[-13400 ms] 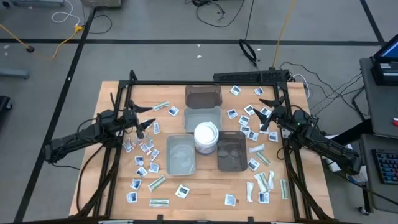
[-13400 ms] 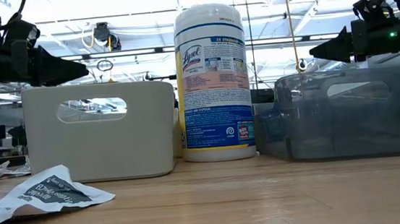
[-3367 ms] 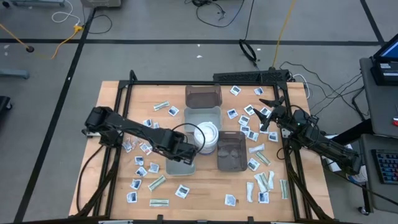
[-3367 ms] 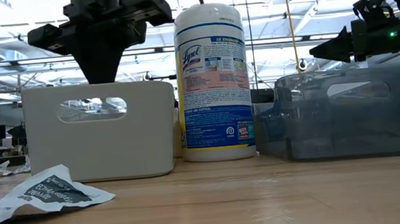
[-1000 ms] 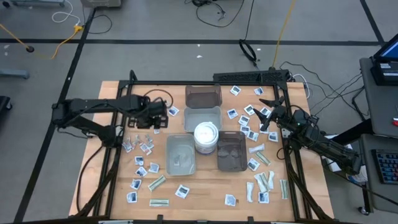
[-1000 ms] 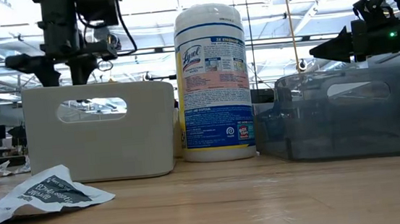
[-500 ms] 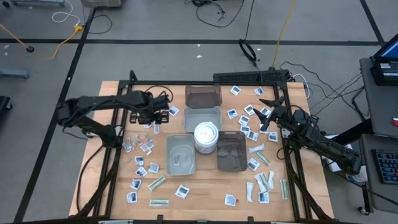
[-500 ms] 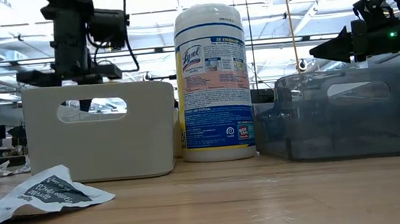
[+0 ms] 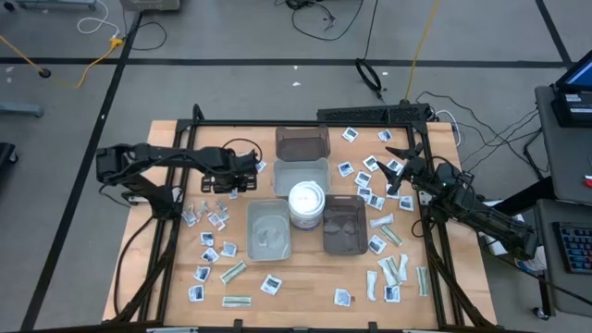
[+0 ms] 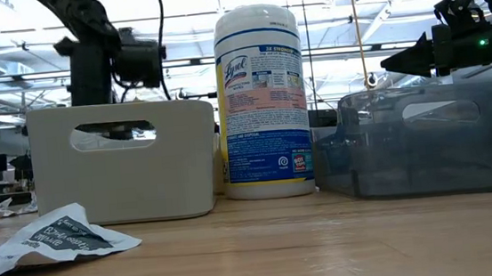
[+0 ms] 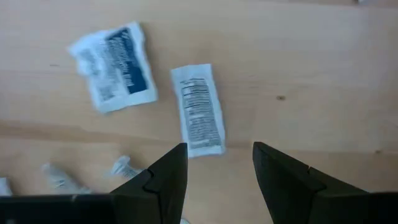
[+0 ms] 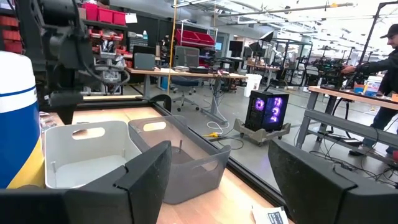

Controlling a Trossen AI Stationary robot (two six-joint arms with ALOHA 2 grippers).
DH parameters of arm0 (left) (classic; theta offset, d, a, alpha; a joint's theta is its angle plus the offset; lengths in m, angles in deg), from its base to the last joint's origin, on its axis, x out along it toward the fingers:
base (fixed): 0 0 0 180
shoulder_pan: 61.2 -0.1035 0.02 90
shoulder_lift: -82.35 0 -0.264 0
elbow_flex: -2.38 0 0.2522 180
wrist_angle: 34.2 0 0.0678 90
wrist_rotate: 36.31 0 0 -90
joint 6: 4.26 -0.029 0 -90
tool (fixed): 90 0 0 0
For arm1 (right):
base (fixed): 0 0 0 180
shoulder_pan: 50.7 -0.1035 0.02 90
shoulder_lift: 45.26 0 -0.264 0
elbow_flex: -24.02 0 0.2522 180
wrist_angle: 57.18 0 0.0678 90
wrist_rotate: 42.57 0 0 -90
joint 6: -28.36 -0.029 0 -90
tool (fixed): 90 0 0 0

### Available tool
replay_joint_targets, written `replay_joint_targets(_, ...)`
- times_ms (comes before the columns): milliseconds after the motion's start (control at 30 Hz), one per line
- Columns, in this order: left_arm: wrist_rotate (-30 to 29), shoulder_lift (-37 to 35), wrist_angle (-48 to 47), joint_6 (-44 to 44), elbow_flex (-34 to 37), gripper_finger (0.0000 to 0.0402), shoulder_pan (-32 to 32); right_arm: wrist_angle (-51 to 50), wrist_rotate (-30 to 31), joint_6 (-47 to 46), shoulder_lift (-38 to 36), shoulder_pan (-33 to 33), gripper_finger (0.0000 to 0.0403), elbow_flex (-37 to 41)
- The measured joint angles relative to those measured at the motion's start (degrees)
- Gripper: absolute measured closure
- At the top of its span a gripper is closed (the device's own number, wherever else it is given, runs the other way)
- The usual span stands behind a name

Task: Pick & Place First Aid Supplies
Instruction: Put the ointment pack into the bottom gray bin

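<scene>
- The left gripper [image 11: 214, 163] hangs over the table [image 11: 323, 68] with its jaws parted and nothing between them.
- A narrow strip packet [image 11: 198, 109] lies just ahead of its fingertips; a blue-printed square packet [image 11: 114, 66] sits off to one side, close by.
- Risk: these flat packets may slide away, or the neighbour may get pinched too.
- The right gripper [image 12: 217, 180] waits wide and empty beside the trays [image 12: 149, 155].

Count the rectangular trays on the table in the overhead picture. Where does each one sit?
4. A dark tray at the far edge, a grey tray just in front of it, a grey tray left of the white tub, and a dark tray to its right.
</scene>
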Motion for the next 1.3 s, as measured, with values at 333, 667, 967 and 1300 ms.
replay_joint_targets(333,-2.5,2.2,2.7,1.2,1.9,0.0220,-0.2,0.0,0.0,0.0,0.0,0.0,0.0140,0.0)
replay_joint_targets(667,-2.9,2.9,3.8,-1.7,1.9,0.0330,-0.2,0.0,0.0,0.0,0.0,0.0,0.0140,0.0)
replay_joint_targets(967,-1.5,5.1,6.5,-2.6,1.7,0.0341,-0.2,0.0,0.0,0.0,0.0,0.0,0.0140,0.0)
replay_joint_targets(1300,-0.4,5.9,8.1,-3.7,1.7,0.0393,-0.2,0.0,0.0,0.0,0.0,0.0,0.0140,0.0)
